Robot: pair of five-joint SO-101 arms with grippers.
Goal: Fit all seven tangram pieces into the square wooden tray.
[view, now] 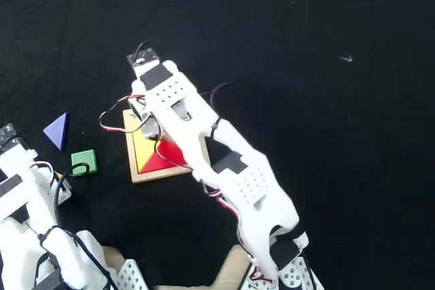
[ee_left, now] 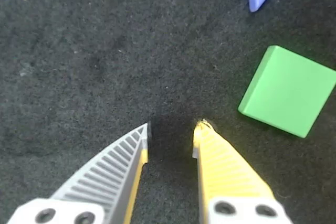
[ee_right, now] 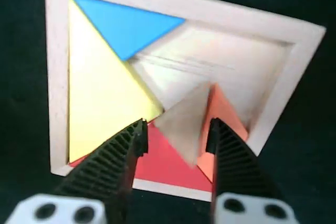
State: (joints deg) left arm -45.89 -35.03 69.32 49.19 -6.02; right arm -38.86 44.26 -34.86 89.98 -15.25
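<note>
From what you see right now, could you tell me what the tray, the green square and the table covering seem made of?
The tray looks like pale, matte bare wood, with faint grain lines on its floor. The green square is smooth and evenly coloured: painted wood or plastic, I cannot tell which. The table covering looks like black felt-like cloth, fuzzy and lint-specked.

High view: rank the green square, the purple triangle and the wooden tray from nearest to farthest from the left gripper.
From the left gripper:
1. green square, close by, on its tray side.
2. purple triangle, beyond, toward the far edge.
3. wooden tray, farthest, mid-table.
</note>
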